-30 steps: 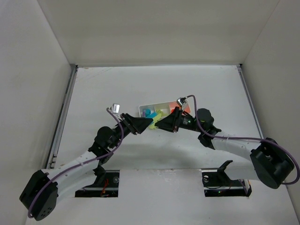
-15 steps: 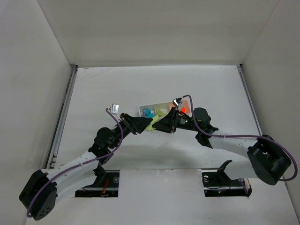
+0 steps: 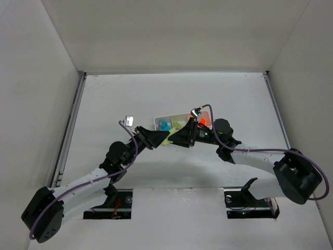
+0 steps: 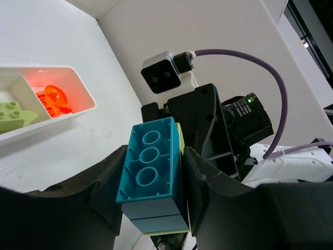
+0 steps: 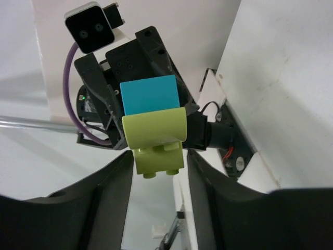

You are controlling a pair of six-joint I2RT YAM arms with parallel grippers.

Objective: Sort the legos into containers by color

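Note:
My left gripper (image 4: pixel 154 179) is shut on a teal-blue lego (image 4: pixel 152 169) with a yellow-green lego (image 5: pixel 157 136) stuck to its far side. It holds the pair above the table in front of the white tray (image 3: pixel 157 119). My right gripper (image 5: pixel 158 159) faces it, open, with its fingers on either side of the yellow-green lego and a gap on each side. In the top view the two grippers, left (image 3: pixel 162 137) and right (image 3: pixel 176 138), meet tip to tip. The tray holds teal legos (image 3: pixel 165 125) on the left, yellow-green legos (image 3: pixel 179 125) in the middle and orange-red legos (image 3: pixel 203 121) on the right.
The tray's right end with the orange-red legos (image 4: pixel 52 98) shows in the left wrist view. White walls enclose the table on three sides. The arm bases and two openings lie at the near edge.
My right gripper has moved left, closing in on the left gripper until its fingers straddle the yellow-green lego. The left arm has hardly moved.

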